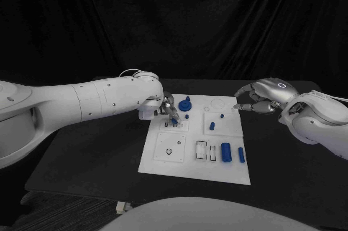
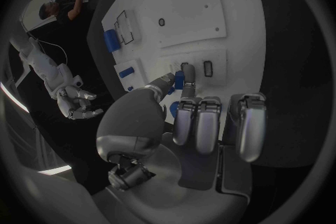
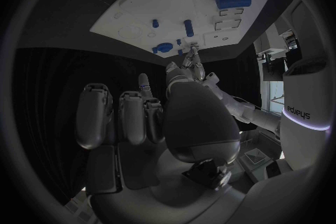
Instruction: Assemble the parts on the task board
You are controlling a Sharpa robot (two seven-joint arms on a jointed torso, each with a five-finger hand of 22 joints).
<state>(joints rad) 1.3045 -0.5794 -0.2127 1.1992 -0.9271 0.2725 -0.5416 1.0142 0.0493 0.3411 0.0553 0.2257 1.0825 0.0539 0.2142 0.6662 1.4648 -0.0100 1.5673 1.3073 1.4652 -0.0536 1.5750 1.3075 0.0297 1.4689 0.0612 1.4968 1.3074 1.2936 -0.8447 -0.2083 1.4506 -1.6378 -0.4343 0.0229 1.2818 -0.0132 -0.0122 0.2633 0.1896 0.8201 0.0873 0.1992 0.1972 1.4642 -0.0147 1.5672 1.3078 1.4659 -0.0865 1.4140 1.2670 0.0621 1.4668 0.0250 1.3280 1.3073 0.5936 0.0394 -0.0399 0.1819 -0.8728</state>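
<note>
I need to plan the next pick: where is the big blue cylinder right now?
In the head view the big blue cylinder lies on the white task board, toward its near right corner, between two rectangular slots and a slimmer blue peg; neither hand is close.

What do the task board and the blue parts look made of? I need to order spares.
The task board looks like matte white plastic or painted sheet: flat, evenly pale, with crisp cut-out recesses and no glare. The blue parts look like moulded or printed plastic: one solid colour throughout, with only a soft sheen. The pictures cannot settle either for certain.
</note>
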